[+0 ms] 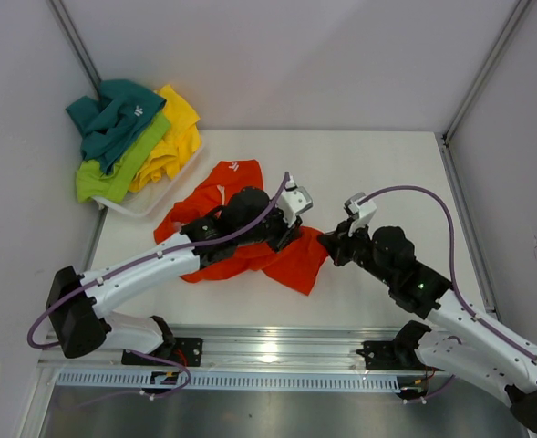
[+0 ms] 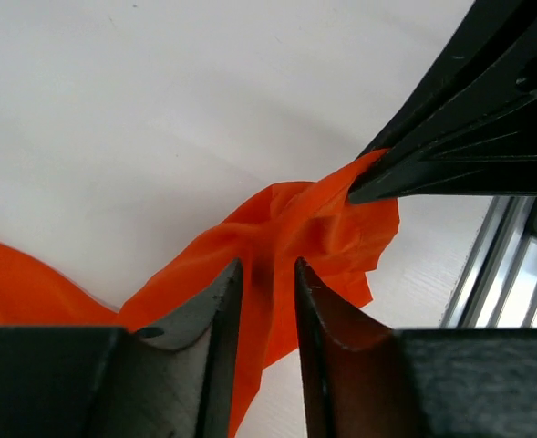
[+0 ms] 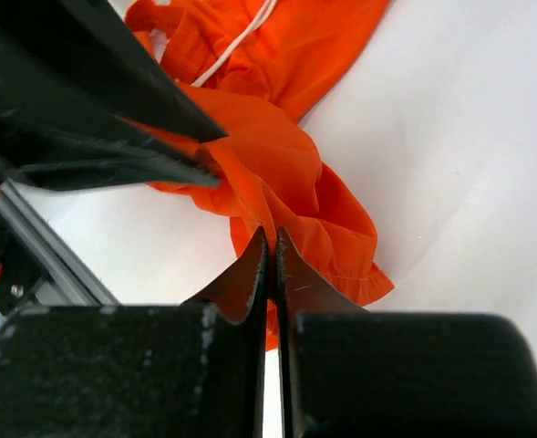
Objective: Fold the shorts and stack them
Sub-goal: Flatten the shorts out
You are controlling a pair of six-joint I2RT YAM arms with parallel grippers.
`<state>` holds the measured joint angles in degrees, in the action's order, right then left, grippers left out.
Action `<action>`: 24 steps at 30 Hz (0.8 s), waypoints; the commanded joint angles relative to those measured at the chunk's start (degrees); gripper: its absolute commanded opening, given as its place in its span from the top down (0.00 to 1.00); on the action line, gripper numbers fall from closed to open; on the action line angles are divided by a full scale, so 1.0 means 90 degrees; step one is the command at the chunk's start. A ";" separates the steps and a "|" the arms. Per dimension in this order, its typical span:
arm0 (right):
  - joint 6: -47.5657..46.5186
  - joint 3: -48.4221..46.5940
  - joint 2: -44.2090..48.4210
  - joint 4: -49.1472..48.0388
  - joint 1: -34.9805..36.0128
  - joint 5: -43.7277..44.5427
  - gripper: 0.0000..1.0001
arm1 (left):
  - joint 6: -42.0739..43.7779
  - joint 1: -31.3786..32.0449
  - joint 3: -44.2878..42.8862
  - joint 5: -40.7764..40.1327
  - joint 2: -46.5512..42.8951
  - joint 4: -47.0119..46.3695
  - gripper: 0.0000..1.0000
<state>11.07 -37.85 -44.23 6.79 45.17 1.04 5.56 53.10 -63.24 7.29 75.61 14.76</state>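
Right wrist view: the right jaws are pressed together on a crumpled edge of the bright orange fabric shorts [image 3: 277, 155], and the cloth rises from their tips in a bunched ridge. In the left wrist view the left jaws stand slightly apart, with a fold of the same cloth lying in the narrow gap between them. The two pairs of jaws meet close together over that one bunched corner.

The rest of the garment lies rumpled on the white desk [image 1: 387, 173] near its middle, partly under the left arm [image 1: 159, 265], with the right arm [image 1: 414, 274] reaching in from the other side. A white drawstring [image 3: 241, 46] and a small white logo [image 1: 233, 167] show at its far end.

At the far left corner, a white tray [image 1: 149, 205] holds a heap. The teal green shorts [image 1: 113, 114] lie on top, over the lime green shorts [image 1: 113, 173], with the yellow shorts [image 1: 177, 128] beside them.
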 commanded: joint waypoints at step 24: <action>0.2178 0.2310 0.2306 0.0622 0.1104 -0.0272 1.00 | -0.3567 -0.2667 0.2240 -0.2098 -0.2249 0.0176 0.12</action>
<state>29.69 -17.04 -24.53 9.87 54.11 -3.88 -22.72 30.15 -45.82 -9.21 56.93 16.99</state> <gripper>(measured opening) 0.012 0.877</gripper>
